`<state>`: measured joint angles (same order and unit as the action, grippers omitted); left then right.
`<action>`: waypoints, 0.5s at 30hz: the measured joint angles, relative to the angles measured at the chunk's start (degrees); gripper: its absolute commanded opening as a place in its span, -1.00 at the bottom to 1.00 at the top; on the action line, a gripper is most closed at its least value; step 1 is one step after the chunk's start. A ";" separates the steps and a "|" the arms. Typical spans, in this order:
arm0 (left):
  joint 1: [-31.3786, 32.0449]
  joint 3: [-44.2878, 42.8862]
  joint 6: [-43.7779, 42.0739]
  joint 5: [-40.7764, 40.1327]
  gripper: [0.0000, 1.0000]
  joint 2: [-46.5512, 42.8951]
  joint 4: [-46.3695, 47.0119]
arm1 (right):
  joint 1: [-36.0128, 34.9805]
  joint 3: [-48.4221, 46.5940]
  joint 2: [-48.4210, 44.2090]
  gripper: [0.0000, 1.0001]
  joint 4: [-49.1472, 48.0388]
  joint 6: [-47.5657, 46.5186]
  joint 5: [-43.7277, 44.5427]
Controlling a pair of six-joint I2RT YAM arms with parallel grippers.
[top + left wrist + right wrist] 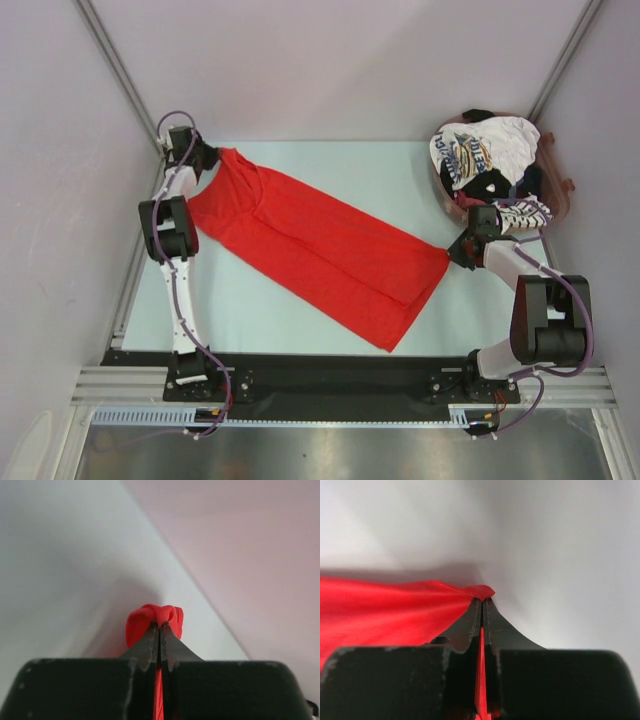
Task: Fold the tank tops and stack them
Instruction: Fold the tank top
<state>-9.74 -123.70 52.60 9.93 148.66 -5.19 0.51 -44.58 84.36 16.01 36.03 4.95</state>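
Observation:
A large bright red tank top (310,245) lies stretched diagonally across the table from far left to near right. My left gripper (208,158) is shut on its far left end, where red cloth (155,617) bunches past the closed tips (160,627). At the tank top's right corner my right gripper (458,250) is shut on the cloth, and a red fold (395,612) runs left from its tips (483,601). More tank tops sit piled at the far right: a white printed one (478,150), a black-and-white striped one (522,212) and a dark one (495,188).
The pile rests in a brownish basket (560,185) against the right wall. Grey walls and metal rails (120,70) enclose the pale table (380,170) on three sides. The arm bases stand on a black bar (330,375) at the near edge.

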 measured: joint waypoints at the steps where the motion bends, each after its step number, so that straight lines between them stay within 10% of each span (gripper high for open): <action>1: 0.07 -2.23 0.20 0.37 -0.99 0.92 0.31 | 0.37 0.07 -0.02 -1.00 -0.07 0.09 0.24; 5: 0.46 -5.77 1.62 1.40 -0.61 2.54 2.21 | 1.16 0.09 0.26 -0.82 -0.04 0.50 0.44; 7: 0.81 -5.92 2.54 1.62 -0.08 2.99 2.95 | 1.27 0.09 0.48 -0.36 0.00 0.55 0.46; 15: 0.92 -5.35 3.21 1.92 0.71 3.26 2.97 | 1.60 0.09 0.44 -0.25 0.24 0.02 1.22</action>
<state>-8.82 -129.05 55.81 11.86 151.92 -2.22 2.11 -44.49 84.79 16.25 36.05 6.17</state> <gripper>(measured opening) 0.827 0.346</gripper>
